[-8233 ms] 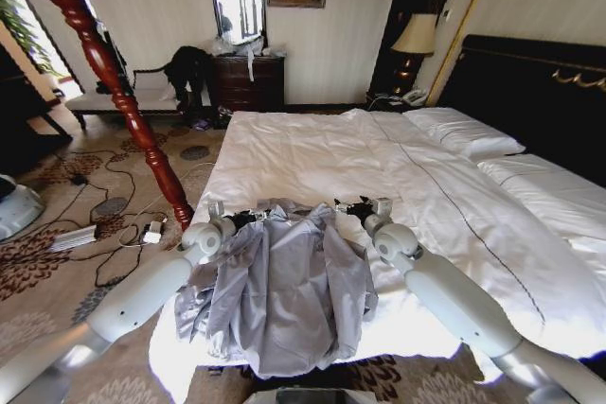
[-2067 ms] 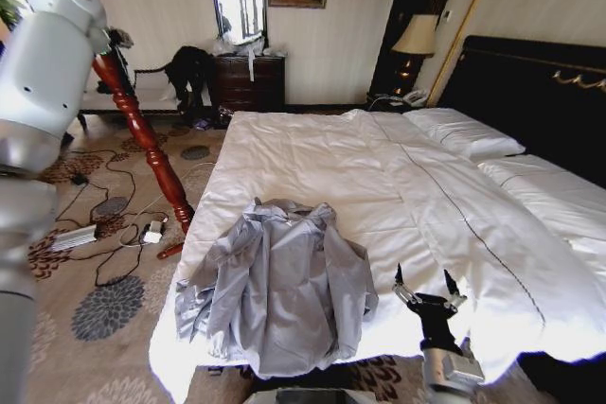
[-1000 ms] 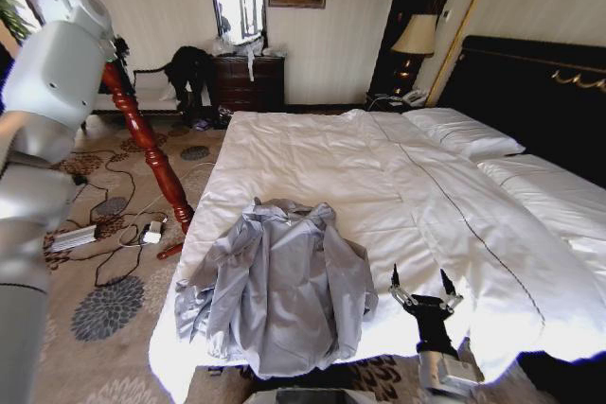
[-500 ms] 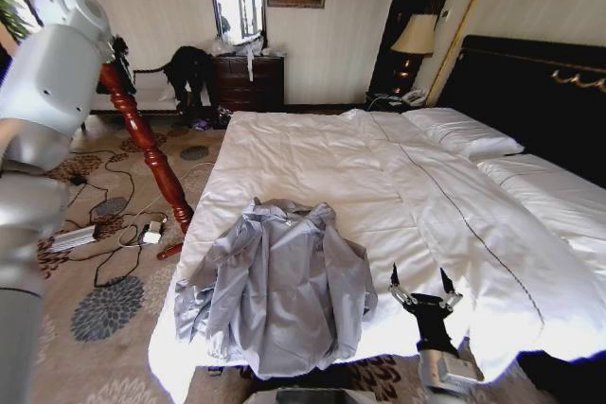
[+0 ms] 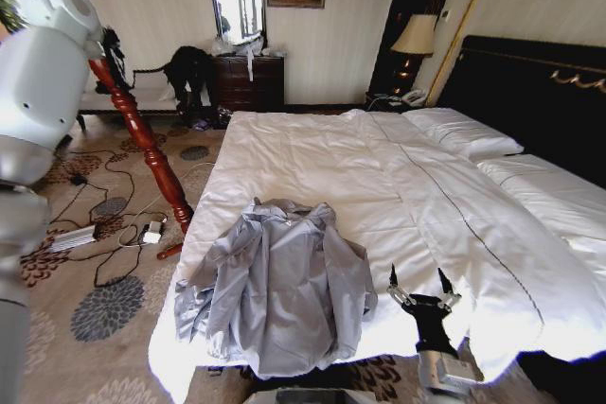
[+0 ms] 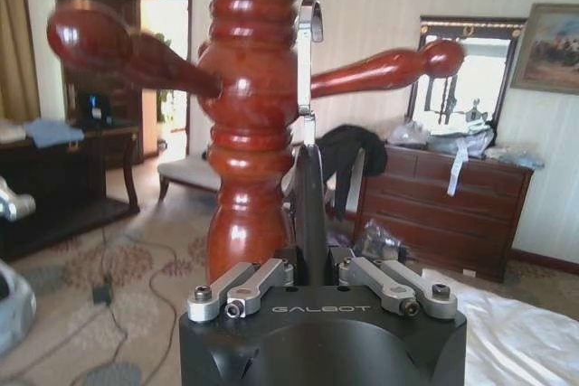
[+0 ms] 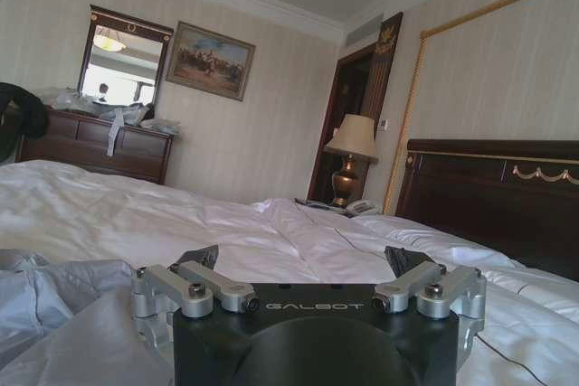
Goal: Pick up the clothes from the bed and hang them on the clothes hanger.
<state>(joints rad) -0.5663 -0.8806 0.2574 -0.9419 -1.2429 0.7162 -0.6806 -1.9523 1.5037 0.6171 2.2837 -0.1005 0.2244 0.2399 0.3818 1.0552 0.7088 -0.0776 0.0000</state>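
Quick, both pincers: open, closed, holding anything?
Left pincer: shut on the clothes hanger, up at the wooden coat stand.
Right pincer: open, empty, above the bed.

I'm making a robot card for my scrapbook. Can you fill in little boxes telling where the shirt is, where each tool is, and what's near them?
shirt: grey-blue clothes lying crumpled on the bed, near its foot edge
hanger: thin metal hook at the red wooden coat stand
left tool: raised high by the coat stand, shut on the clothes hanger
right tool: low at the bed's near side, open, beside the shirt, not touching it
shirt hung yet: no
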